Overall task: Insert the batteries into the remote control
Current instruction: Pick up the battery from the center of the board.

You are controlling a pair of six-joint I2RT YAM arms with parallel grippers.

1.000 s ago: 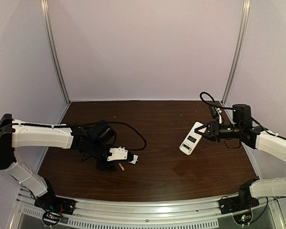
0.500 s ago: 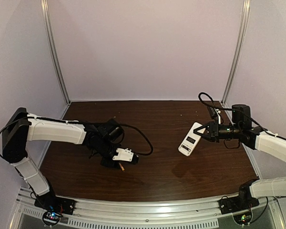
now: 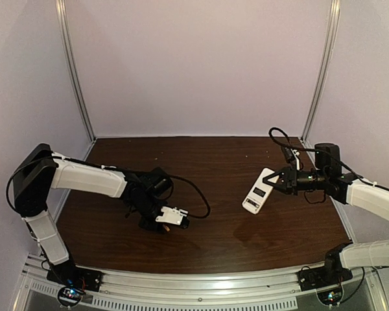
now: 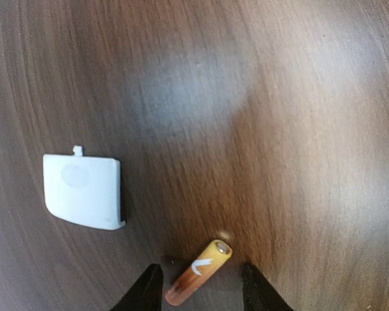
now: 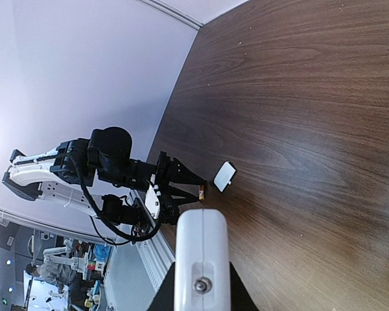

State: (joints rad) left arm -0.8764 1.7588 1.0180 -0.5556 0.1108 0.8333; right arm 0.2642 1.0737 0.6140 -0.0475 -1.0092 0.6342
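The left claw stood open, its fingers straddling the orange battery, which lay askew between them. Closing might have pivoted or rolled it free. The right claw, well apart, gripped the remote control.

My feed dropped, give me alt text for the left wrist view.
An orange battery lies on the dark wood table between the open fingers of the left gripper, which straddle it at the bottom edge. A small white cover piece lies apart from it, up and to the left.
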